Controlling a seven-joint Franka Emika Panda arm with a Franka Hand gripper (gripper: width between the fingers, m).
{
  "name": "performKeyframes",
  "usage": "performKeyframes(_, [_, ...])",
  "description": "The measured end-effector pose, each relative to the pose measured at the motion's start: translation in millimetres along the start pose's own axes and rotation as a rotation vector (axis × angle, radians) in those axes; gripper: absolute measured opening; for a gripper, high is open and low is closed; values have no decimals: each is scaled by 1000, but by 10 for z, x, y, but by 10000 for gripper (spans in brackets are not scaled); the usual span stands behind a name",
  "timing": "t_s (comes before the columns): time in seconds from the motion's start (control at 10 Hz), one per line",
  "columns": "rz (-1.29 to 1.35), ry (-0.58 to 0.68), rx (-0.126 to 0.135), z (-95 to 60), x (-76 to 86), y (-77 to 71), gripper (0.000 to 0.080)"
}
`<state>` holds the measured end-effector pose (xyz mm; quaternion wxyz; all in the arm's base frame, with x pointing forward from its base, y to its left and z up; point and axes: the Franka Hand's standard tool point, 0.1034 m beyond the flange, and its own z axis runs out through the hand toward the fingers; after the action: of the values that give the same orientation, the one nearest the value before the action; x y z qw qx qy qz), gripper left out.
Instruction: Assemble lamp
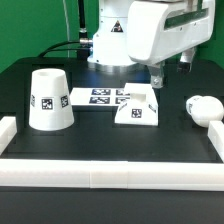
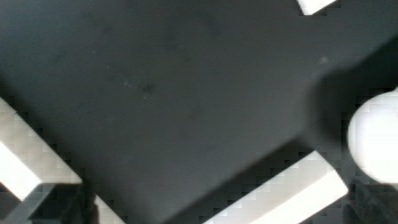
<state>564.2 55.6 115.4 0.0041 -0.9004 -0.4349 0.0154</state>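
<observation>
The white cone shade stands upright at the exterior view's left. The low blocky base sits near the middle, in front of the arm. The rounded bulb lies at the exterior view's right near the rail, and its edge shows in the wrist view. My gripper hangs above the table between the base and the bulb, touching neither. In the wrist view the gripper is open and empty, with a dark finger at each bottom corner of the frame and black table between the fingers.
The marker board lies flat between shade and base. White border rails run along the table's front and sides; one crosses the wrist view. The arm's white body stands at the back.
</observation>
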Motion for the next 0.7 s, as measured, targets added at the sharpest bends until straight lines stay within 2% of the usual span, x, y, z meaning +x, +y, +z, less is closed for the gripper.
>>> performKeyframes(0.4, [-4, 2, 0, 3, -19, 2, 699])
performKeyframes(0.6, [-11, 1, 15, 110, -501, -151, 699])
performKeyframes(0.7, [3, 0, 13, 142, -690, -248, 699])
